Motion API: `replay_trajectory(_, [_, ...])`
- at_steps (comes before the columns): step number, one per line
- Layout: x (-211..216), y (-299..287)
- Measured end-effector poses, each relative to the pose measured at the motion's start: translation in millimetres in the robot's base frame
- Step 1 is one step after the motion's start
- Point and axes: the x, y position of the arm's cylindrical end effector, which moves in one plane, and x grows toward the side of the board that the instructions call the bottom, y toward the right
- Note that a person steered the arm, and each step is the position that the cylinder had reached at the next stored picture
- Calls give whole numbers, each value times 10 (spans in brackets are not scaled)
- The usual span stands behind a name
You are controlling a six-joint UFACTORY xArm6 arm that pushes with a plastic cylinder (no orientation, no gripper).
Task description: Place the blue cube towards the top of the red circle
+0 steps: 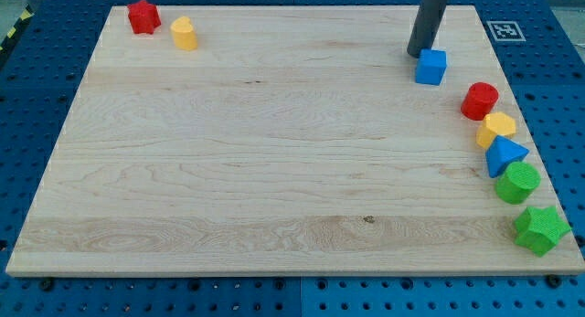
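The blue cube (430, 67) sits near the view's top right of the wooden board. The red circle (479, 100), a short red cylinder, lies to its lower right, a small gap apart. My tip (418, 54) stands just up and left of the blue cube, touching or nearly touching its upper left corner.
Below the red circle runs a column along the right edge: a yellow block (496, 130), a blue triangle (505, 156), a green cylinder (517, 183) and a green star (540, 229). A red star (143, 16) and a yellow block (184, 32) sit at the top left. The board's right edge (526, 116) is close.
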Motion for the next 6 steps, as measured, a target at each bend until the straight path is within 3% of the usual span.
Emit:
replay_trajectory(2, [242,-3])
replay_trajectory(5, [282,-351])
replay_trajectory(6, [498,-538])
